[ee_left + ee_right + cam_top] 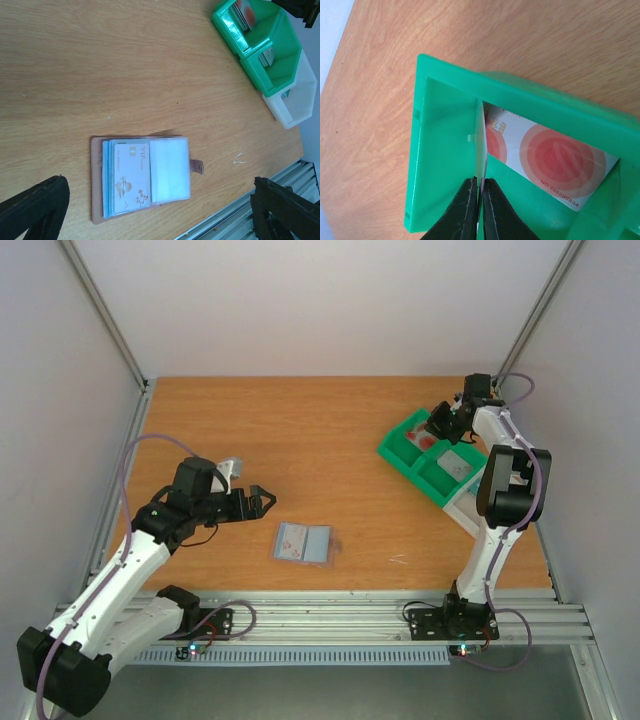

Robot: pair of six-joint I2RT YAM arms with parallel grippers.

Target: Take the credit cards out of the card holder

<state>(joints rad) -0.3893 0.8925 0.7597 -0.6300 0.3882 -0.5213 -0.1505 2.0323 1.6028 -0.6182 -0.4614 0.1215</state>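
One card (481,145) pinched in right hand (480,184) inside green tray (440,125); left hand (264,503) released near card holder (302,542).

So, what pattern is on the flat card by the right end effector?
The card: red concentric circles on white, best in right wrist view.

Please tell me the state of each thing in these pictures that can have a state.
card holder: open, flat on the table
white card: inside the holder, not yet out
left gripper: jaws open, empty
right gripper: jaws shut on the thin card
thin card: on edge, inside the green tray
red card: loose in the same compartment
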